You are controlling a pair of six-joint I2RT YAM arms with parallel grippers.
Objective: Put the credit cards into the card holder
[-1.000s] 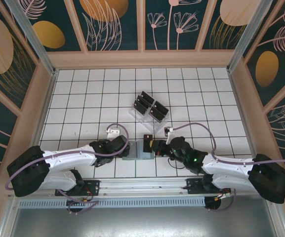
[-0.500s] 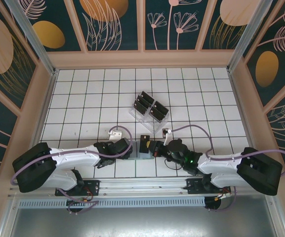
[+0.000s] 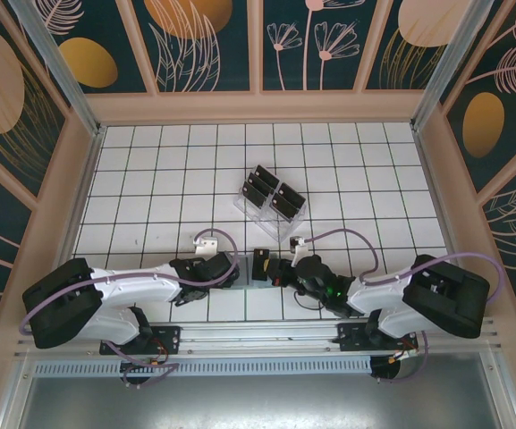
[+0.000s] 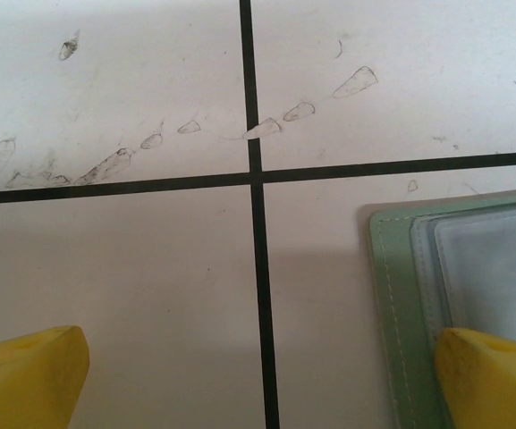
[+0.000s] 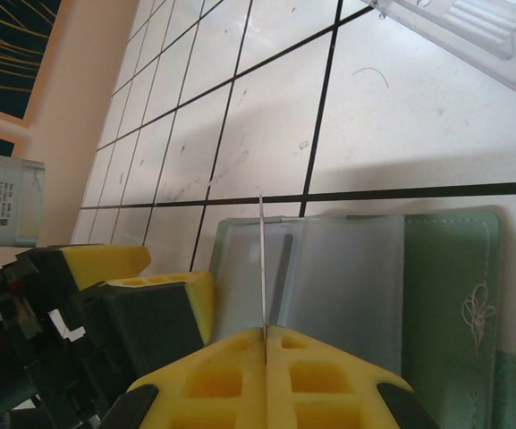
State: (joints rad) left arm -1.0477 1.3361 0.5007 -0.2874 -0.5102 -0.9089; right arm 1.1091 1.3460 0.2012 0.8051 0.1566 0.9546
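Observation:
The sage-green card holder (image 5: pixel 450 286) lies flat and opened, its clear pockets (image 5: pixel 347 277) facing up. My right gripper (image 5: pixel 266 335) is shut on one black credit card (image 5: pixel 263 259), held on edge with its tip over the pockets. From above, that credit card (image 3: pixel 260 264) stands over the card holder (image 3: pixel 250 282) between both arms, with the right gripper (image 3: pixel 276 269) to its right. My left gripper (image 4: pixel 262 380) is open, one fingertip (image 4: pixel 494 375) resting on the card holder's edge (image 4: pixel 396 295), the other fingertip (image 4: pixel 25 375) over bare tile. More credit cards (image 3: pixel 259 185) stand in a rack.
A clear plastic slotted rack (image 3: pixel 272 200) with several black cards stands about two tiles behind the holder; its corner (image 5: pixel 472 27) shows at the top of the right wrist view. The left gripper's yellow fingers (image 5: pixel 114 264) sit close on the card's left. Walls ring the tiled floor.
The right gripper has carried the card leftward and it now stands over the holder. The right arm has folded in closer. The left gripper has barely shifted.

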